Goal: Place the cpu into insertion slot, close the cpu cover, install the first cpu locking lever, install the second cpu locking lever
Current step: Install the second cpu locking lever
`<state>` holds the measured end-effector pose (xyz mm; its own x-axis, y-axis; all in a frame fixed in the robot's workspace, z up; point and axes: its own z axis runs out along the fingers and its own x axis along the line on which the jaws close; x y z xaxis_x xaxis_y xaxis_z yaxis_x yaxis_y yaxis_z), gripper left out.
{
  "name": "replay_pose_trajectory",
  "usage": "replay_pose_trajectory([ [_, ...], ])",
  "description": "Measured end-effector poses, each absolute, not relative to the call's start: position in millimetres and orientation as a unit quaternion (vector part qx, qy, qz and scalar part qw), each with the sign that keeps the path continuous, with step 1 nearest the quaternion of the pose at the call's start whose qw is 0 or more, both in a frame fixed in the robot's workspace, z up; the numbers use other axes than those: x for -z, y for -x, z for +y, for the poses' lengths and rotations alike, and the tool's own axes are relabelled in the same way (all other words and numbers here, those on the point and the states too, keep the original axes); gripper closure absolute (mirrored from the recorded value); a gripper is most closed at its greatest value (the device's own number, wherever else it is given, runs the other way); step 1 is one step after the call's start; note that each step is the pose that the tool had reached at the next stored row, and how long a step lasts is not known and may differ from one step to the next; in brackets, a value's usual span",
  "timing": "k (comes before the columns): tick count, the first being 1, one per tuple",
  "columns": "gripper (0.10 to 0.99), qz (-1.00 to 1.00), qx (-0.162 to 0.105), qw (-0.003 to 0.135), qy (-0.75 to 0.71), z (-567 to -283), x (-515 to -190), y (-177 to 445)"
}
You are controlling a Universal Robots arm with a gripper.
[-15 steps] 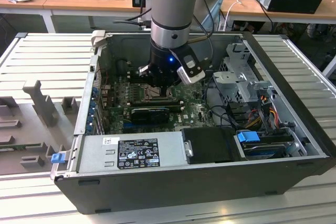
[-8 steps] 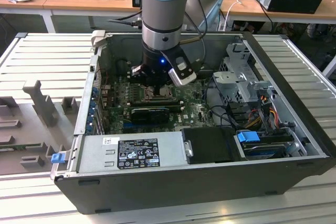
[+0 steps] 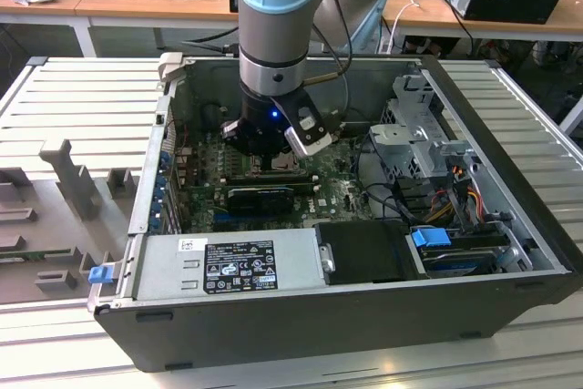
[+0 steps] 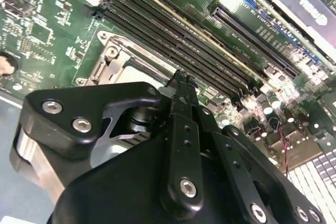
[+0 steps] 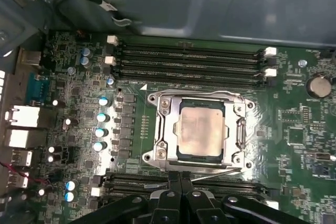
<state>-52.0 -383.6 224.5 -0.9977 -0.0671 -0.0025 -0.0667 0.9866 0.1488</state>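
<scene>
Green motherboard (image 5: 84,145): pale square cpu (image 5: 201,128) seated under silver-metal cpu cover (image 5: 239,135); black gripper (image 5: 180,178), fingers pressed together, risks slipping off the thin lever (image 5: 210,169).

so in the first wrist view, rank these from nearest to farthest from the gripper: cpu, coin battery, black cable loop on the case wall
1. cpu, seated in the insertion slot just ahead of the gripper.
2. coin battery, off to one side on the green board.
3. black cable loop, beyond the memory slots, on the case wall.
</scene>
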Motion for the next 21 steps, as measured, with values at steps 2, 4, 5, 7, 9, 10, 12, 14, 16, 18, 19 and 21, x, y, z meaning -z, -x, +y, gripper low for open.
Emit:
replay_pose_trajectory([
  [2,0.980,-0.997,0.075,0.001,-0.034,-384,-219,53],
  [4,0.980,-0.997,0.075,0.001,-0.034,-384,-216,54],
  [5,0.980,-0.997,0.075,0.001,-0.034,-384,-216,54],
  [7,0.980,-0.996,0.077,0.001,-0.035,-384,-216,55],
  [9,0.980,-0.996,0.078,0.001,-0.035,-385,-216,57],
  [10,0.980,-0.996,0.078,0.001,-0.035,-385,-216,57],
  [12,0.980,-0.996,0.079,0.001,-0.035,-386,-216,60],
  [14,0.980,-0.996,0.081,0.001,-0.035,-387,-215,60],
  [16,0.980,-0.996,0.084,0.001,-0.035,-388,-215,62],
  [18,0.980,-0.995,0.091,0.001,-0.035,-390,-215,67],
  [19,0.980,-0.995,0.092,0.001,-0.035,-390,-214,69],
  [21,0.980,-0.995,0.094,0.001,-0.035,-390,-212,72],
])
